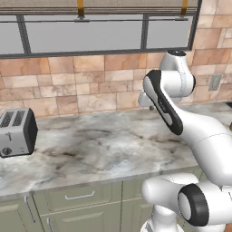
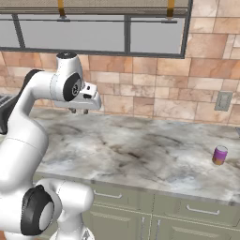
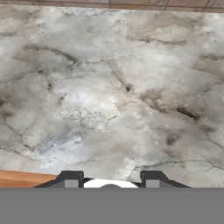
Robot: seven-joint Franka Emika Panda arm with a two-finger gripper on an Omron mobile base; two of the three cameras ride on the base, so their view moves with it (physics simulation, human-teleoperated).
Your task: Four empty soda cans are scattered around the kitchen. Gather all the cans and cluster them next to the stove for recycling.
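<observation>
1. A purplish-pink soda can (image 2: 220, 155) with a silver top stands upright on the marble counter (image 2: 140, 154), at the right edge of the right base view, about midway between the counter's front and back edges.
2. The can stands alone, with bare marble on all sides of it and nothing touching it.
3. On the brick-tile wall (image 2: 154, 93) above and behind the can, at the right of that view, there is a grey wall outlet (image 2: 223, 101).
4. The gripper (image 2: 78, 111) hangs above the counter in the upper left of the right base view, well apart from the can, pointing down at the marble.
5. In the hand view the two dark fingertips (image 3: 69, 178) rise at the bottom with a gap between them; they are wide apart, and nothing is held between them.
6. Below the fingertips the hand view looks down on bare grey-veined marble (image 3: 113, 87).
7. In the left base view the white arm (image 1: 181, 113) rises from the lower right, bent over the counter (image 1: 90, 149).
8. A silver toaster (image 1: 17, 132) sits on the counter at the left edge of the left base view, well away from the arm.
9. Sage-green cabinet drawers (image 1: 81, 197) with handles run under the counter's front edge, and glass-fronted upper cabinets (image 1: 86, 34) line the top of both base views.
</observation>
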